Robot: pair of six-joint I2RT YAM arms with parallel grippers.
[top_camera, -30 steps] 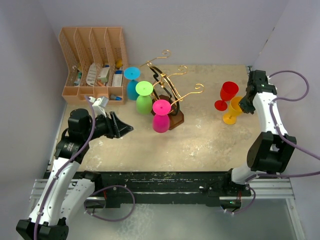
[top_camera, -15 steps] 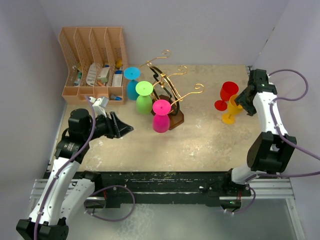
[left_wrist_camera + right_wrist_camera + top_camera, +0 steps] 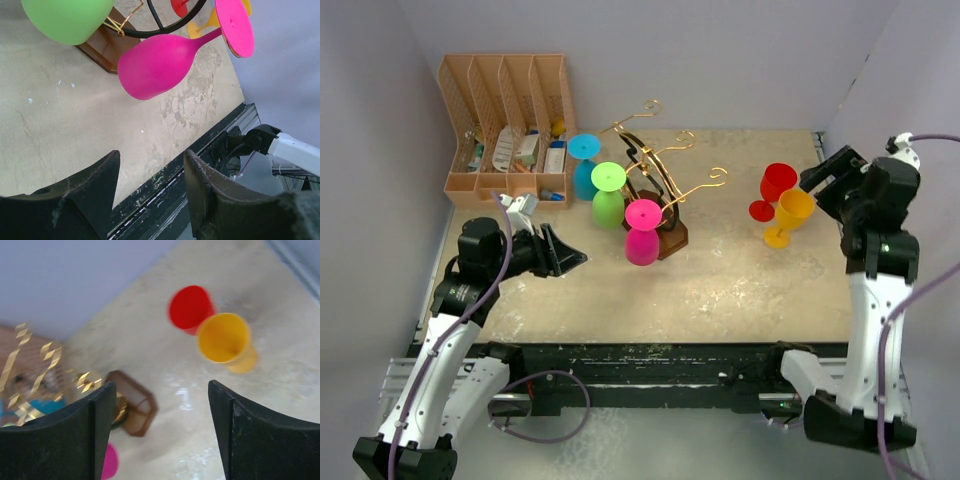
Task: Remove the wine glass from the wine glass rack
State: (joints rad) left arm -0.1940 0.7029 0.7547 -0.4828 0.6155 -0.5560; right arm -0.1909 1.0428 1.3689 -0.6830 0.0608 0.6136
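Observation:
The wine glass rack (image 3: 662, 190), gold wire on a brown base, stands mid-table. Blue (image 3: 584, 165), green (image 3: 608, 195) and pink (image 3: 642, 232) wine glasses hang upside down on it. A red glass (image 3: 776, 186) and a yellow glass (image 3: 791, 214) stand upright on the table at the right. My right gripper (image 3: 825, 178) is open and empty, raised just right of the yellow glass (image 3: 224, 338), with its jaws (image 3: 162, 395) wide. My left gripper (image 3: 568, 250) is open and empty, left of the pink glass (image 3: 160, 62). Its fingers (image 3: 150, 165) point rightward across the table.
A tan slotted organiser (image 3: 505, 125) holding small items stands at the back left. Walls close in the table on the left, back and right. The rack's brown base (image 3: 135, 407) shows blurred in the right wrist view. A dark rail (image 3: 650, 360) runs along the near edge.
My right gripper has opened and moved upward from beside the yellow glass. The yellow glass now stands free beside the red one. The left arm has not moved.

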